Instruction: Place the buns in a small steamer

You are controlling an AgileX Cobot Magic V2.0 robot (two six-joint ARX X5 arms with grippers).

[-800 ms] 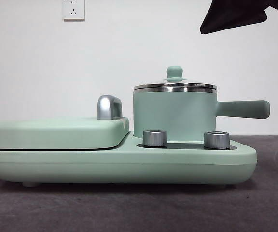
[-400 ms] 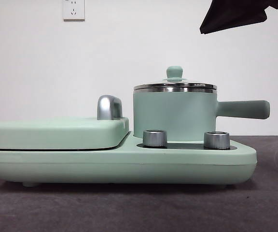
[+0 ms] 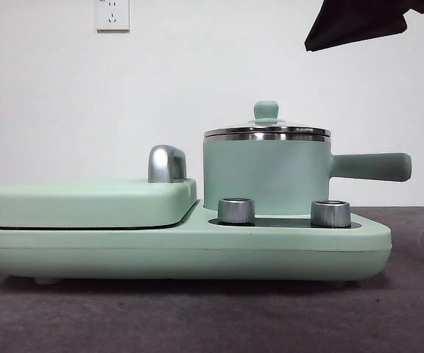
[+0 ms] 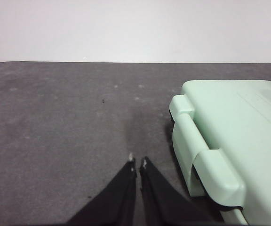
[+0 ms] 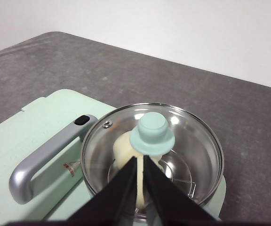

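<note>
overhead, right end effector (image 5: 140, 160) hangs closed above the small steamer (image 5: 152, 160).

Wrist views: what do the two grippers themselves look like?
The left gripper has two slim matte-black jaws tapering to narrow tips with small pale marks. The right gripper has the same black wedge-shaped jaws. No cables or markings show.
</note>
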